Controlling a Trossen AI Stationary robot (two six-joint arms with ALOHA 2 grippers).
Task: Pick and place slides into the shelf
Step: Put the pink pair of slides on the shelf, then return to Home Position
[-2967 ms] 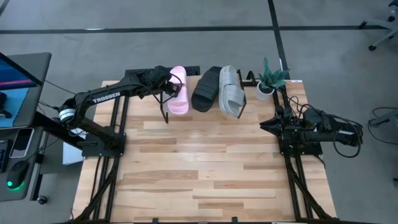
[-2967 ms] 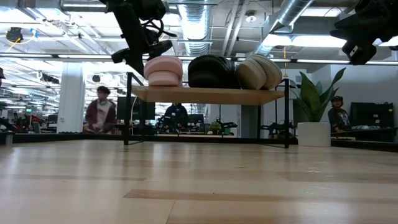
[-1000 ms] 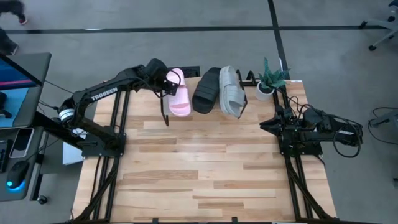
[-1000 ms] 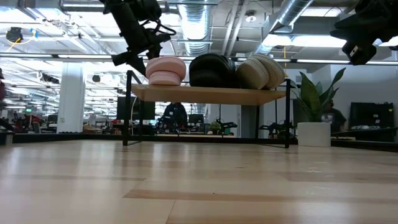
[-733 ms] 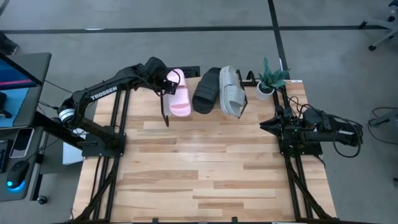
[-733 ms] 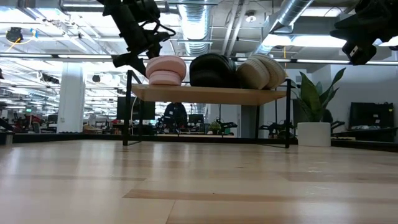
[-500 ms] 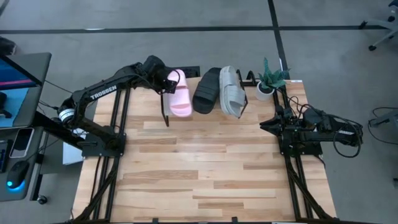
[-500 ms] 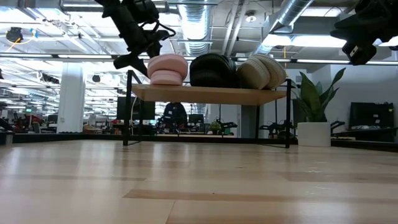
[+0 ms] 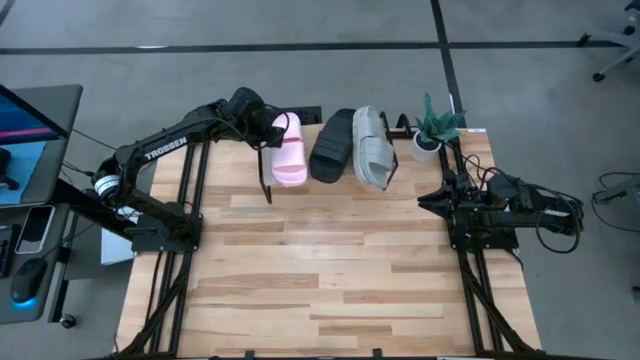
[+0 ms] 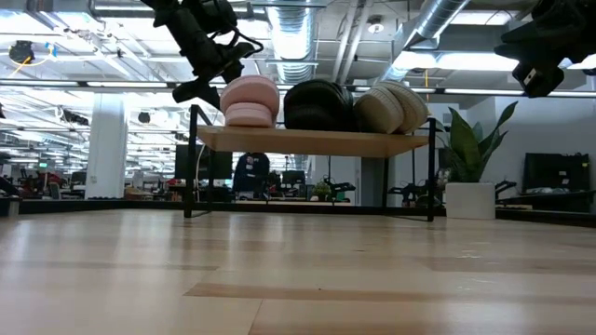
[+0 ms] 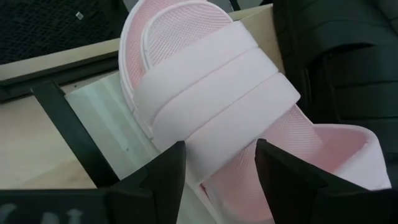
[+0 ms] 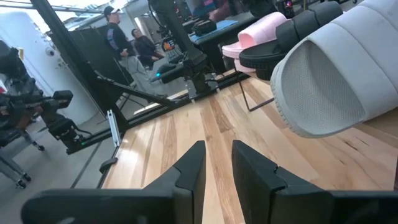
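White capital letters reading "TROSSEN" run along my left arm (image 9: pixel 165 150); I can read no other text.

The right gripper (image 12: pixel 216 163), fingers slightly parted and empty, hangs over the wooden surface (image 12: pixel 186 134). Beyond it the grey slide (image 12: pixel 336 74) overhangs, black slide (image 12: pixel 292 40) and pink slide (image 12: pixel 258 31) behind.

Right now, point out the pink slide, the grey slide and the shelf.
pink slide (image 11: pixel 211 102), left wrist view, ribbed strap.
grey slide (image 9: pixel 372 148), high view, its strap.
shelf (image 10: pixel 307 140), low view, front edge of plank.
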